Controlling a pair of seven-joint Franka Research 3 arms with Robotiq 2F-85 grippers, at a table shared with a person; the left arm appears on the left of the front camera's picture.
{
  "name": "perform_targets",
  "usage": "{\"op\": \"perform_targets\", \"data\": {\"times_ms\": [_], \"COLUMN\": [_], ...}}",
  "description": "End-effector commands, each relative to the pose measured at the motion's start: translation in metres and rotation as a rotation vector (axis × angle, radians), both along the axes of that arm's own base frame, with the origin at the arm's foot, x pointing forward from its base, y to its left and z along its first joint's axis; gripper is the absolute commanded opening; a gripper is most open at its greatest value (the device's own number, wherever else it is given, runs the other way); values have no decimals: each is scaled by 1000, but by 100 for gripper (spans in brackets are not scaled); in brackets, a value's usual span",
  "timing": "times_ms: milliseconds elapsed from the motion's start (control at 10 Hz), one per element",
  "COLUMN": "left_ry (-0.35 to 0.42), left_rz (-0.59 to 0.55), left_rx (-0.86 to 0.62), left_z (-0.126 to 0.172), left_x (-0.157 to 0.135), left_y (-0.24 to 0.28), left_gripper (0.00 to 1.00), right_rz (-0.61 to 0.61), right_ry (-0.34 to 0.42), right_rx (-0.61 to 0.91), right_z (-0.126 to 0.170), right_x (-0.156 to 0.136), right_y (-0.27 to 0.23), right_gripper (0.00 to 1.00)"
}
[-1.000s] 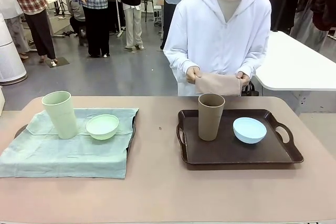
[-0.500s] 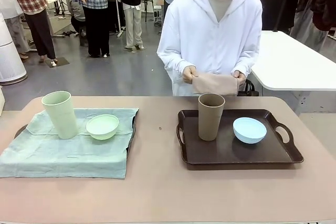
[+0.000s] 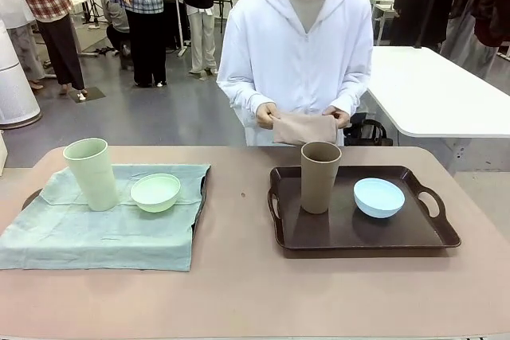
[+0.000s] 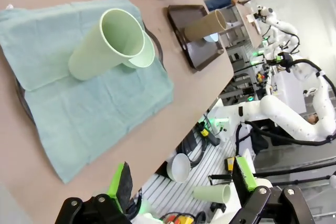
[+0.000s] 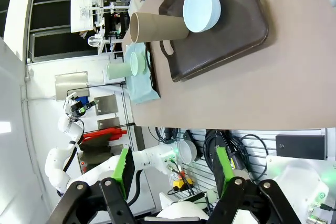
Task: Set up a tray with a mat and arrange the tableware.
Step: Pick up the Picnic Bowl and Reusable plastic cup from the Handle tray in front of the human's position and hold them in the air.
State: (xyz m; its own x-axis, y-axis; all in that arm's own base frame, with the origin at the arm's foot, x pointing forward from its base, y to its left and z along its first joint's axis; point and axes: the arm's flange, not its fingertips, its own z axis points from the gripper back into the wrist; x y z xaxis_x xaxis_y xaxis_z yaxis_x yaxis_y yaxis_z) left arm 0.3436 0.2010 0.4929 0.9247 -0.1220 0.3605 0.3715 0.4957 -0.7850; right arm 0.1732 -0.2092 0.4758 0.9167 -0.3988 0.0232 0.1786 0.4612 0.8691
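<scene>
A pale green tumbler (image 3: 92,173) and a pale green bowl (image 3: 155,192) stand on a pale green mat (image 3: 96,232) that covers a dark tray (image 3: 201,190) at the left. At the right a bare brown tray (image 3: 351,232) holds a brown tumbler (image 3: 319,177) and a light blue bowl (image 3: 378,197). Behind the table a person holds a folded beige mat (image 3: 304,128) in both hands. My left gripper (image 4: 181,182) is open over the near table edge, facing the green tumbler (image 4: 105,43). My right gripper (image 5: 173,163) is open and holds nothing, well back from the brown tray (image 5: 231,35).
The pinkish table (image 3: 239,284) has free surface between the two trays and along its front. A white table (image 3: 446,93) stands at the back right. Several people stand far off at the back left.
The person has stepped toward picture left with the folded beige mat still in both hands. Nothing on the table has moved.
</scene>
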Motion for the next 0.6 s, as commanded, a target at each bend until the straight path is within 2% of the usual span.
{"op": "perform_targets", "data": {"times_ms": [0,300,500], "left_ry": [10,10,0], "left_rz": [11,11,0], "left_rx": [-8,-8,0], "left_z": [2,2,0], "left_x": [-1,-1,0], "left_y": [0,0,0], "left_gripper": [100,100,100], "right_rz": [8,8,15], "right_ry": [-10,-10,18], "right_rx": [10,10,-7], "right_z": [-1,-1,5], "right_x": [0,0,8], "right_y": [0,0,-1], "right_gripper": [78,78,78]}}
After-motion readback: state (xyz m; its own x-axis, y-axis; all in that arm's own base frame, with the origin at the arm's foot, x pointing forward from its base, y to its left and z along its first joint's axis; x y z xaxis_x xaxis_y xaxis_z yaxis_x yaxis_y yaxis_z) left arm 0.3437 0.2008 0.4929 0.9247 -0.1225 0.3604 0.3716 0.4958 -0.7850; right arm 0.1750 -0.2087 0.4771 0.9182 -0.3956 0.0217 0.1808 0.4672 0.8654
